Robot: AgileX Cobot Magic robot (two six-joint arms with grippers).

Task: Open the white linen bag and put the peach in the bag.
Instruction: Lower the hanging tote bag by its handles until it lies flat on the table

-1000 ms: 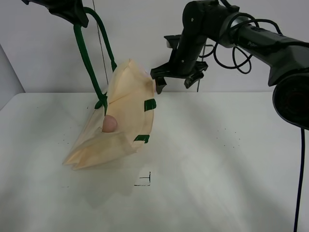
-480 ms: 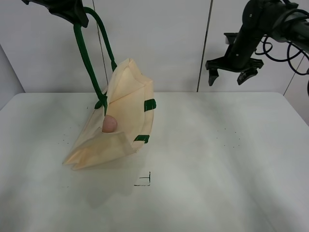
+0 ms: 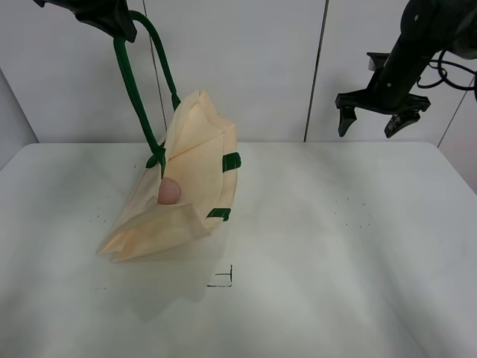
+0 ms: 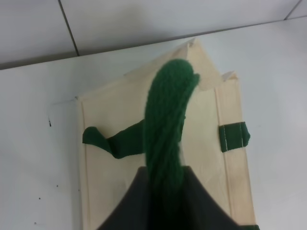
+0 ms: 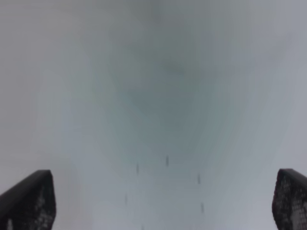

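Observation:
The white linen bag (image 3: 190, 186) hangs tilted from its dark green handle (image 3: 127, 74), its lower corner resting on the table (image 3: 335, 246). My left gripper (image 3: 112, 22) is shut on that handle, high at the top left. The pink peach (image 3: 169, 191) sits inside the bag's open mouth. In the left wrist view the green handle (image 4: 168, 124) runs from the gripper (image 4: 165, 182) down to the cream bag (image 4: 115, 177). My right gripper (image 3: 371, 119) is open and empty, high above the table's far right; its fingertips (image 5: 29, 201) show spread wide in the right wrist view.
A small black corner mark (image 3: 223, 280) is drawn on the table in front of the bag. A grey panelled wall (image 3: 246, 67) stands behind the table. Small black dots (image 3: 354, 212) mark the table at the right.
My right gripper has moved away from the bag's rim, swinging right and staying high. The bag, the peach and my left gripper have not moved.

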